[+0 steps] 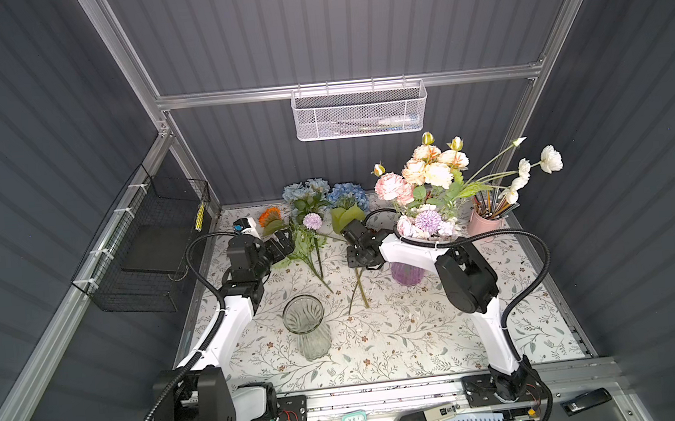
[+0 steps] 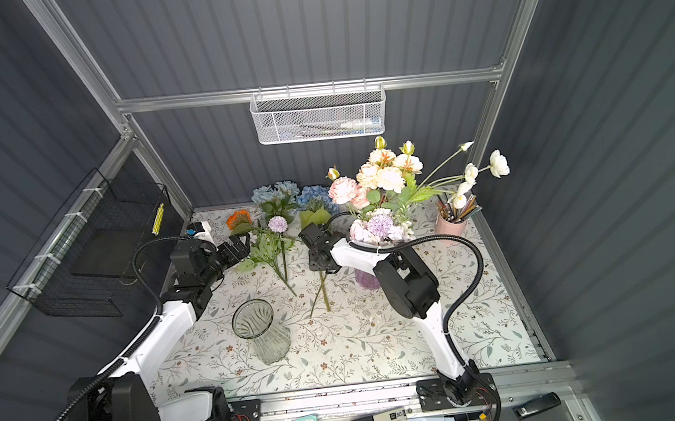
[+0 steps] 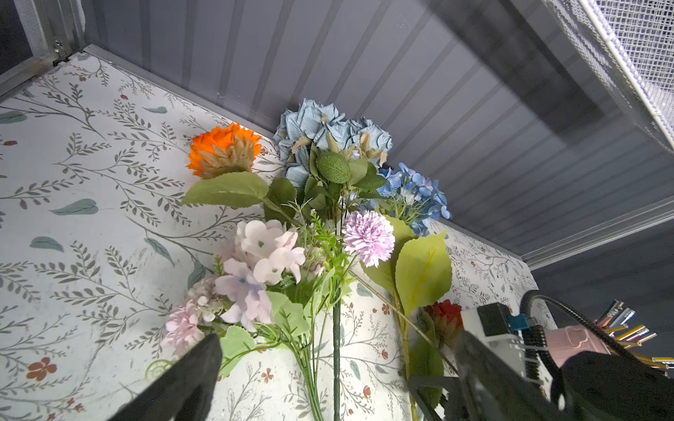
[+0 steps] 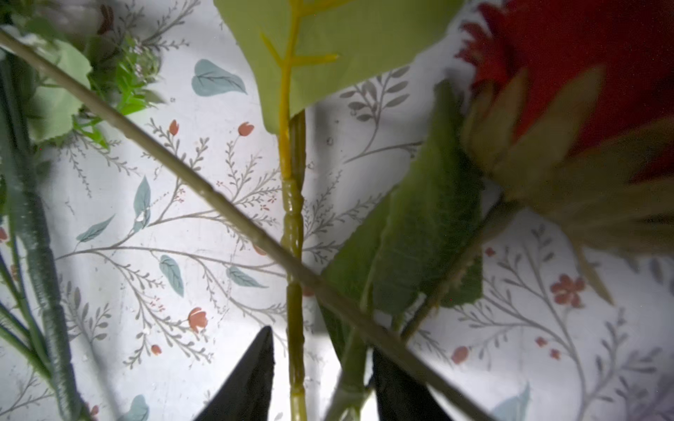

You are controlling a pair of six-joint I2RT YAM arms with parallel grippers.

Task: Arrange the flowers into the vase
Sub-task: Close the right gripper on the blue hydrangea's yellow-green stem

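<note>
**While Stems Are Lying Loose: Progress and Stem Orientation**

Although a full bouquet [image 1: 428, 174] is already standing in the purple vase [image 1: 406, 274] just beside the right end effector [image 4: 322, 364], the clear vase [image 1: 314, 342] nearer the arm bases is standing empty. The task is therefore judged to be barely begun. Which vase is intended cannot be told.

Loose flowers [image 1: 312, 222] are lying flat on the table [image 1: 401, 339], between the two end effectors and beyond their fingertips. They include an orange daisy [image 3: 224, 149], blue hydrangeas [image 3: 328, 127], a lilac pompom [image 3: 368, 237], a pale pink spray [image 3: 262, 255] and a red daisy [image 4: 583, 54]. All are waiting to be lifted.

The right end effector is pointing down at the table with its fingers partly spread, straddling a yellow-green stem [image 4: 293, 237]; no pinch is showing. That stem's long axis is running straight out between the fingers. Its leaf end is pointing away from the wrist toward the back wall, and its cut end is pointing back toward the arm base. A thinner olive stem [image 4: 219, 204] is crossing it diagonally just ahead of the fingertips, which is posing a snag risk on any lift.

The left end effector [image 1: 282, 241] is spread fully and holding nothing, with the pink spray just ahead of it.
</note>
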